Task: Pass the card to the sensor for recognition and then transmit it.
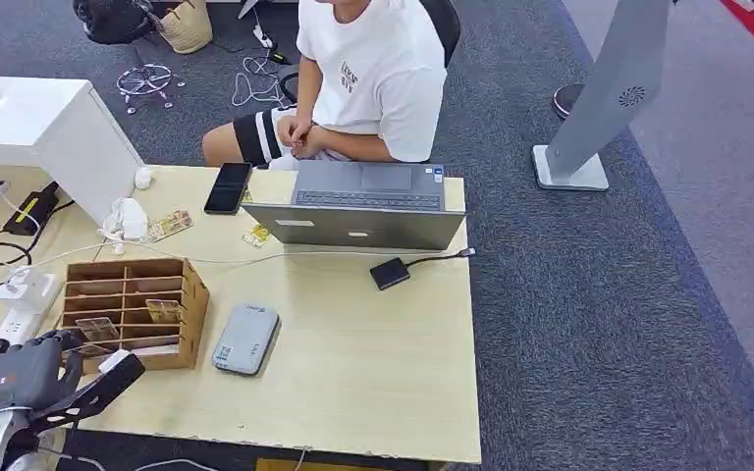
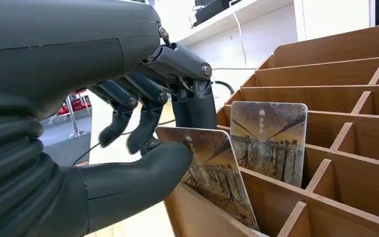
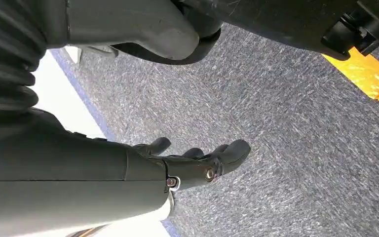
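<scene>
The left robot hand (image 2: 143, 143) pinches a card (image 2: 212, 173) between its thick thumb and darker fingers (image 2: 148, 123), at the near edge of a wooden rack (image 1: 133, 309) of open compartments. The card stands on its short edge in the rack's nearest row, long axis upright but tilted, printed face turned toward the palm. Just beyond the fingertips a second card (image 2: 269, 140) stands upright in the next row; another shows in the head view (image 1: 164, 310). To the right of this hand, a grey card reader (image 1: 246, 339) lies flat on the pale surface (image 1: 373, 373), with bare room beyond it toward the right edge. Farther off sit a laptop (image 1: 363, 204), a phone (image 1: 227, 186) and a seated person (image 1: 353, 78).

The right robot hand (image 3: 197, 160) hangs over grey carpet (image 3: 286, 148), its fingers loosely curled, holding nothing.
</scene>
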